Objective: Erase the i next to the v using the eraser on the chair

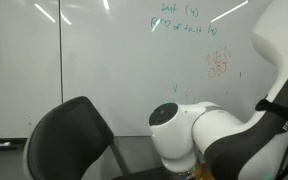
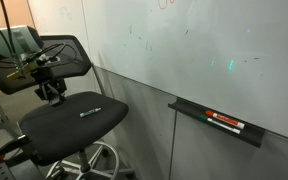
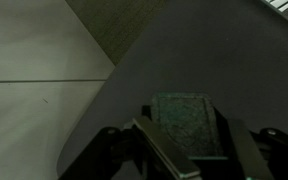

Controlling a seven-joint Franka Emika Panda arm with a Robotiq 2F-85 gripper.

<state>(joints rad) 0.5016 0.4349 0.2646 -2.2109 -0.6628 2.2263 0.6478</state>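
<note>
In the wrist view my gripper (image 3: 191,152) is shut on the eraser (image 3: 184,120), a dark block with a greenish felt face held between the two fingers. Below it lies the black chair's (image 3: 174,60) seat. In an exterior view the gripper (image 2: 51,90) hangs just above the back part of the chair (image 2: 69,128) seat, in front of its backrest. The chair (image 1: 69,135) also stands below the whiteboard (image 1: 114,60). The i is too small and faint for me to pick out on the board, but the small v shows.
Big teal words (image 1: 184,20) and orange scribbles (image 1: 218,65) mark the whiteboard. A slim pale object (image 2: 89,112) lies on the seat. A black tray (image 2: 219,123) with markers juts out under the board. My white arm (image 1: 199,135) fills the foreground.
</note>
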